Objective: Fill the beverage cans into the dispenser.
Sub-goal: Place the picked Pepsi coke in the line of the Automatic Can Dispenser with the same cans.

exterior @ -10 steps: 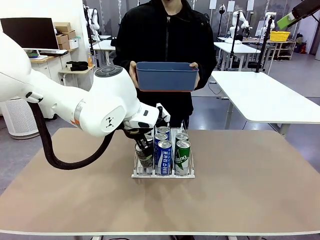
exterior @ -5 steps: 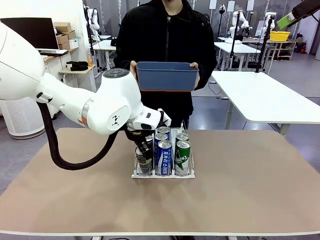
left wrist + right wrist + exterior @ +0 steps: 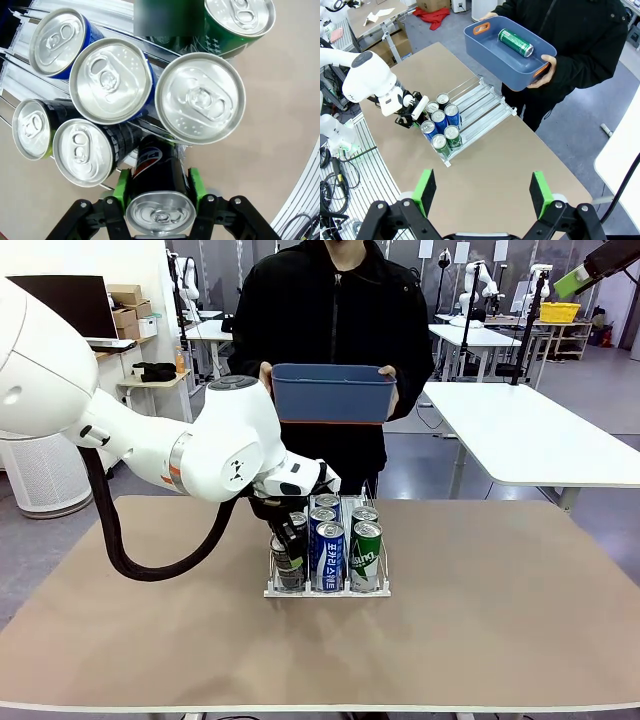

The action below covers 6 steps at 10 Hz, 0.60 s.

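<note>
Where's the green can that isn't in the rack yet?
In the right wrist view the green can lies on its side inside the blue bin, held by the person beyond the dispenser.

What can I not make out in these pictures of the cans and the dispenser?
- Front view: the inside of the blue bin, hidden by its own near wall.
- Front view: the left gripper, partly covered by the left arm.
- Left wrist view: whether the black can touches the dispenser floor; the can hides its own base.
- Right wrist view: the cans' lettering, too small.
</note>
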{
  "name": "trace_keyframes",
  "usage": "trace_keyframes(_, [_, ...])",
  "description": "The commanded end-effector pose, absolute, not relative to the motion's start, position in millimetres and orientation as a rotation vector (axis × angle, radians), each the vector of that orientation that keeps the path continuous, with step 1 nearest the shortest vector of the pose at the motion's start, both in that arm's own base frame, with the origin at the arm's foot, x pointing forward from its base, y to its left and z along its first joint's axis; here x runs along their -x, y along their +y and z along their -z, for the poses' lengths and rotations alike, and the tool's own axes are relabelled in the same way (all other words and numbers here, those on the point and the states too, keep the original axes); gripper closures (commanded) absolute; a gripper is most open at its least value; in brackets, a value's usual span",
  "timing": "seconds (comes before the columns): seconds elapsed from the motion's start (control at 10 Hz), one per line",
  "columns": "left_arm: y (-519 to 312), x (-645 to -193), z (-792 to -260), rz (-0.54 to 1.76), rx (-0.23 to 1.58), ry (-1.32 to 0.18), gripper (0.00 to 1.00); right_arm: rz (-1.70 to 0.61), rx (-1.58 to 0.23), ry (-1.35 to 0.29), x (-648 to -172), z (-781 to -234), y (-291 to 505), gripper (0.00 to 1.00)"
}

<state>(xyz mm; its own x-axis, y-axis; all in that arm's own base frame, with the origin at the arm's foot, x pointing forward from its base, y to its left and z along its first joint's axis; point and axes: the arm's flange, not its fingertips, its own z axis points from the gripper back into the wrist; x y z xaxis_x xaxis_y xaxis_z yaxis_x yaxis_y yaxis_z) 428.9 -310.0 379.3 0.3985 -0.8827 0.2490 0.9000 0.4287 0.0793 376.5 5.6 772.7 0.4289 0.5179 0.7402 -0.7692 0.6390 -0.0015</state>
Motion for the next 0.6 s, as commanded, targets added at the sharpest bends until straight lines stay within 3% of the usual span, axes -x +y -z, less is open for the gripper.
trace_keyframes(0.0, [-311.2,-427.0,-378.8,1.127,0.061,-0.279,0.42,-0.826,-0.367,-0.776,-376.3,-771.2,6.0,0.0])
trace_keyframes(0.5, [-311.3,-438.2,-376.7,1.121,0.078,-0.246,0.42,-0.826,-0.367,-0.776,-376.3,-771.2,6.0,0.0])
